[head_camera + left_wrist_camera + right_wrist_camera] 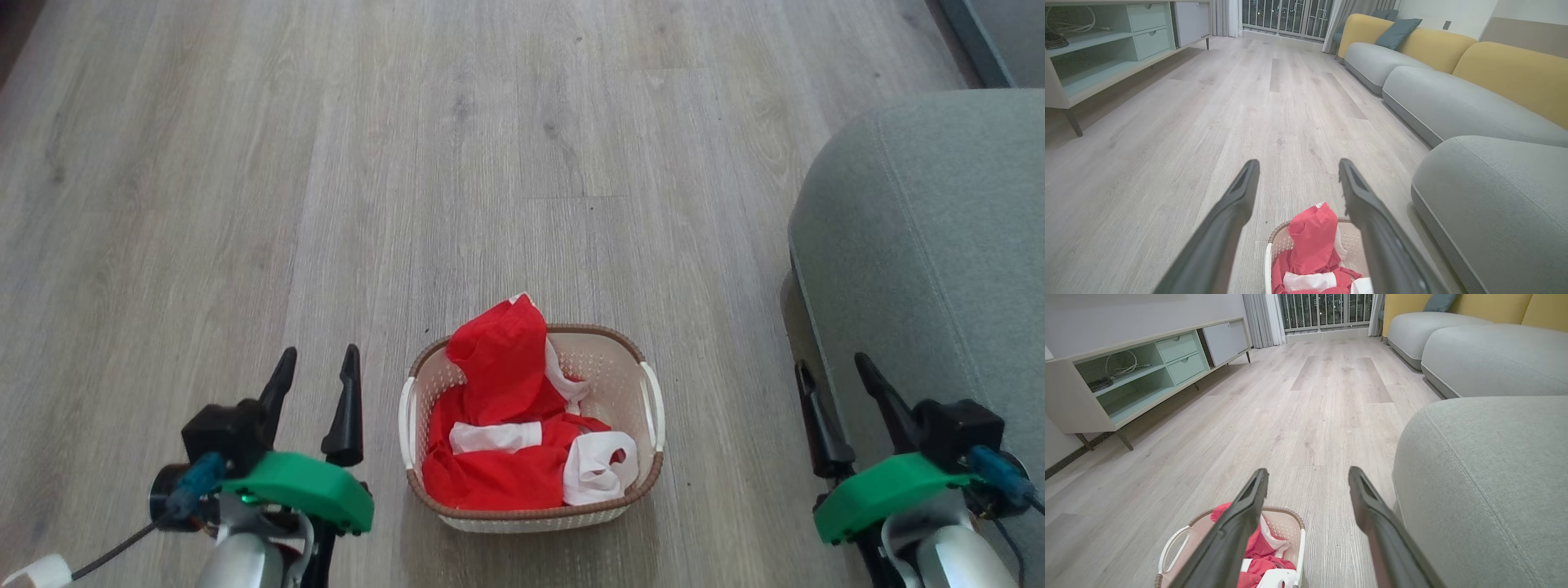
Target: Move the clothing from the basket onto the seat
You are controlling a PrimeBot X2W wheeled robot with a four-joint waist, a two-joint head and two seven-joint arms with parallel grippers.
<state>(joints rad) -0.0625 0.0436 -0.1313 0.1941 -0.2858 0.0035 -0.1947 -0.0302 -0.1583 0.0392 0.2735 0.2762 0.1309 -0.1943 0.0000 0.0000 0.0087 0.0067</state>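
Clothing: bright red with white bands, heaped in the basket. One red fold stands up over the far rim. A white bunch sits at the near right corner, and a white band lies across the middle.
Basket: cream, perforated sides, brown woven-look rim. White handles on its left and right ends. It stands on the floor, near, between the two end effectors.
Seat: big grey-green cushion with a rounded corner and stitched seams. It is right of the basket and apart from it, with a strip of floor between.
Left end effector: fingers spread wide, pinching nothing. It hovers just left of the basket, clear of it, fingers pointing far. Green housing behind the fingers.
Right end effector: fingers spread wide, pinching nothing. It is right of the basket, at the seat's near left edge. Cannot tell if it touches the seat.
Floor: pale grey wood-look planks running near to far.
Far left: low cabinet on thin legs, with mint-green shelves and two drawers. Cables lie on the top shelf.
Far right: more grey seats in a row with yellow backs, and a teal cushion at the far end.
Far end: railing behind glass, dark outside, with curtains at both sides.
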